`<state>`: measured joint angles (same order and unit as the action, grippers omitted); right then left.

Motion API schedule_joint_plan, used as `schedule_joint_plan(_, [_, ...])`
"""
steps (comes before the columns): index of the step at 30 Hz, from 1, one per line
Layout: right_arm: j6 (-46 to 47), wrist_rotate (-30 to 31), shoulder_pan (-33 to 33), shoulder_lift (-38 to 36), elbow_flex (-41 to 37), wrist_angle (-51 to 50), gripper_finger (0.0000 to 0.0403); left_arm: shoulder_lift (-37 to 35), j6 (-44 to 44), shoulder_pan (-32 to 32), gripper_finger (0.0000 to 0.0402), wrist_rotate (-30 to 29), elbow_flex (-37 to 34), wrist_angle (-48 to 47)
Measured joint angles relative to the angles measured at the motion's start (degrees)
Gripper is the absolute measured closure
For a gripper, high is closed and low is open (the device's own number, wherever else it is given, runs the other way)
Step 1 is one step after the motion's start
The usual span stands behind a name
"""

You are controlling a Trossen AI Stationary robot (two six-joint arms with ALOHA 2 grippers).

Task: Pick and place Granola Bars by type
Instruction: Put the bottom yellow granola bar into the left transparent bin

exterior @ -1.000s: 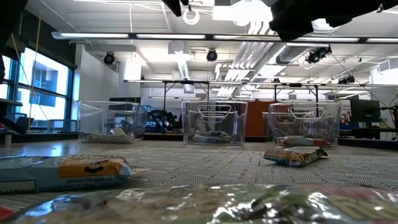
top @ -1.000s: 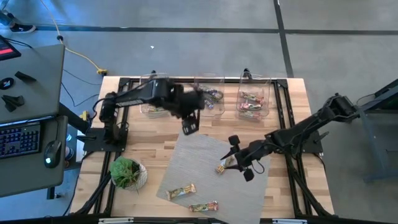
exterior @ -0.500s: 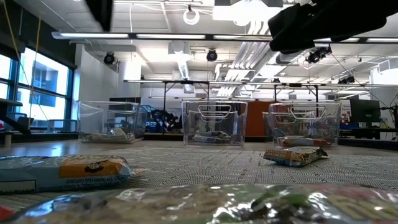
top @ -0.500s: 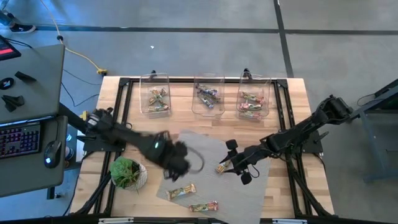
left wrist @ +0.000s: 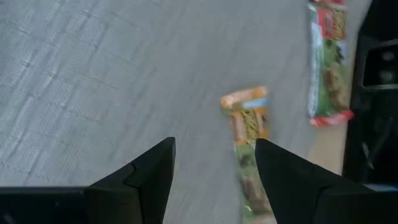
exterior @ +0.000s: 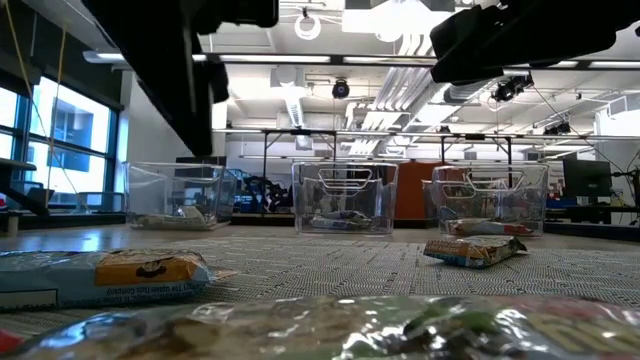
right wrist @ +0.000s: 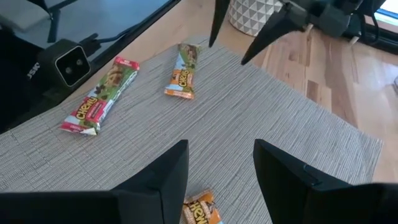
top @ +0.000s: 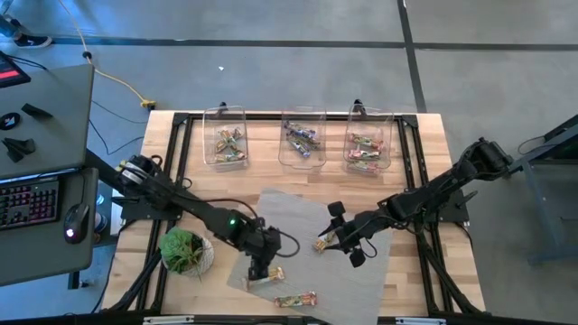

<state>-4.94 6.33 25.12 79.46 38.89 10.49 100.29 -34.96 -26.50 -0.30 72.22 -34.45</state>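
From above we are seeing the left gripper [top: 261,269] hanging at the orange-ended granola bar [top: 265,277] on the grey mat [top: 289,217], nearer than the right gripper [top: 348,236], and through the left wrist we are watching it between wide jaws, running lengthwise away.

Premises are presenting as a robotics lab inside an open-plan industrial hall. A wooden table [top: 424,144] is sitting on a bare concrete floor [top: 271,72] with cabling running across it. A desk [top: 45,181] carrying a keyboard [top: 27,203] is standing alongside. Exposed ducting [exterior: 400,75], strip lights [exterior: 240,58] and further benches [exterior: 470,140] are showing beyond, with large windows [exterior: 60,150] lighting one side.
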Motion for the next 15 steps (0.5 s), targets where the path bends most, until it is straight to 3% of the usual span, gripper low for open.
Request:
schedule_joint_plan(7, [-0.01, 0.00, 0.00, 0.00, 0.00, -0.25, 0.0238, 0.04, -8.09, -0.18, 0.0185, 1.48, -5.49, 8.10])
schedule_joint_plan(15, [-0.01, -0.02, 0.00, -0.01, 0.00, -0.07, 0.0238, 0.04, -12.60, -0.14, 0.0185, 2.77, -5.89, 7.95])
